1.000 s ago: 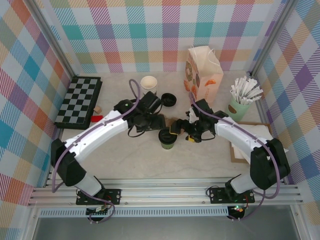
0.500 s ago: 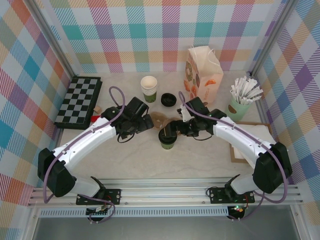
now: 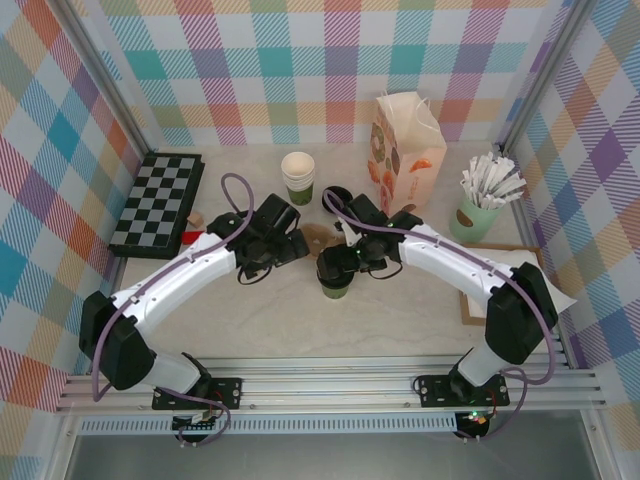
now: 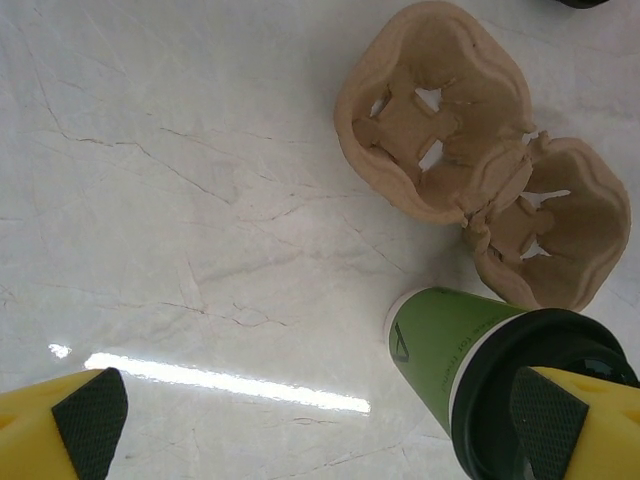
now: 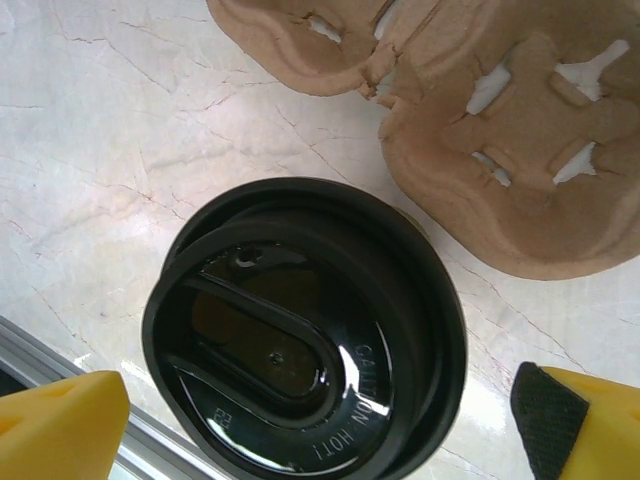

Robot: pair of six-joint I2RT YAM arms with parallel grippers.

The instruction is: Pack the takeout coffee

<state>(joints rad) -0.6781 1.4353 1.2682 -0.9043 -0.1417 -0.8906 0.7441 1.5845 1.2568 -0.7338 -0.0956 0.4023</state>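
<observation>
1. The takeout coffee [image 3: 335, 276] is a small dark-green paper cup with a round black lid pressed onto it. It stands upright on the pale marbled desk [image 3: 300, 325], near the middle, between the two arms.
2. In the left wrist view the cup [image 4: 432, 345] shows a faint dark mark on its green wall, too small to read. In the right wrist view the glossy lid [image 5: 300, 330] has a raised oval in its top and embossed lettering along the rim.
3. Just behind the cup lies one brown pulp carrier [image 4: 480, 170] with two wells.
4. Further back there are one stack of lidless cups [image 3: 298, 175], one loose black lid [image 3: 335, 198], one printed paper bag [image 3: 405, 150], one mint-green cup of white sticks [image 3: 480, 205] and one chessboard [image 3: 158, 200].
5. The left end effector [image 3: 283, 243] is open, its yellow fingers spread to both edges of its own view and gripping nothing.
6. The right end effector [image 3: 352, 260] hangs over the cup with its jaws wide open, a finger on either side of the lid and neither touching it.
7. The lid hides the cup's body in the right wrist view, where the frame edge also cuts off the carrier. The right arm covers part of the loose lid.
</observation>
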